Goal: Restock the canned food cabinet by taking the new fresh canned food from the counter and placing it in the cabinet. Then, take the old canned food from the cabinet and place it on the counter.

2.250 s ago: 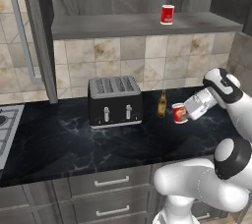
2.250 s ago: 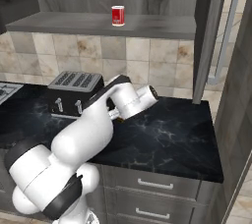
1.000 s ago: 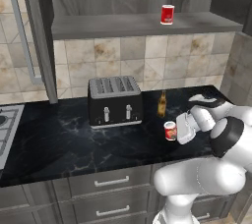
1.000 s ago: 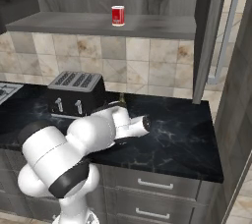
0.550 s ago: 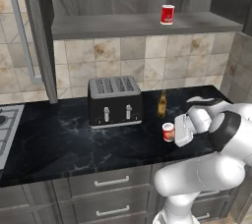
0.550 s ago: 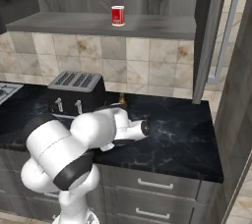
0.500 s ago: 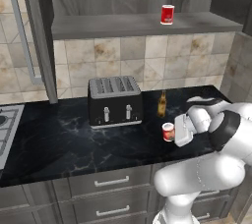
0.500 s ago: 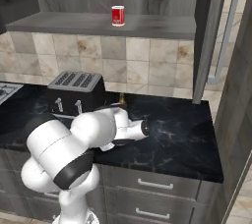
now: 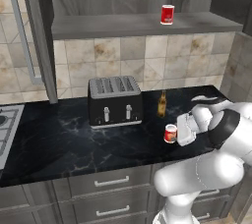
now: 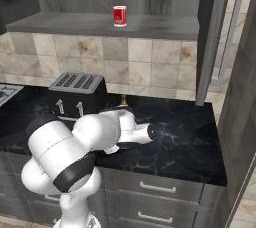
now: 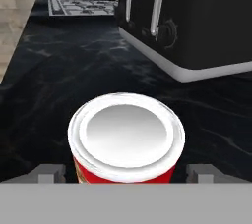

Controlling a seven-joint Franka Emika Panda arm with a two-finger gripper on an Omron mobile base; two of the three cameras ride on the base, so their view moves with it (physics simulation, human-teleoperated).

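The old canned food point(image 9: 170, 133), a red can with a yellow-orange label, stands upright on the black counter point(image 9: 59, 139) right of the toaster. My gripper point(image 9: 177, 132) is level with it, reaching in from the right. In the hand view the can's silvery top point(image 11: 126, 137) sits between my fingertips point(image 11: 49, 173), which stand wide with a gap on each side, so the gripper point(image 11: 126, 175) is open. The new fresh canned food point(image 9: 167, 14) point(image 10: 119, 15), a plain deep-red can, stands on the cabinet shelf point(image 9: 98, 24) point(image 10: 60, 22).
A black toaster point(image 9: 114, 101) point(image 10: 77, 89) point(image 11: 197, 16) stands left of the can. A brown bottle point(image 9: 162, 104) is by the tiled wall behind it. The stove point(image 9: 5, 125) lies far left. The cabinet doors point(image 9: 34, 36) point(image 10: 220, 32) hang open. Grey drawers point(image 9: 108, 181) run below the counter.
The arm brought the labelled can down from mid-air onto the counter. In the last half second the jaws have spread off it. The shelf can has not moved.
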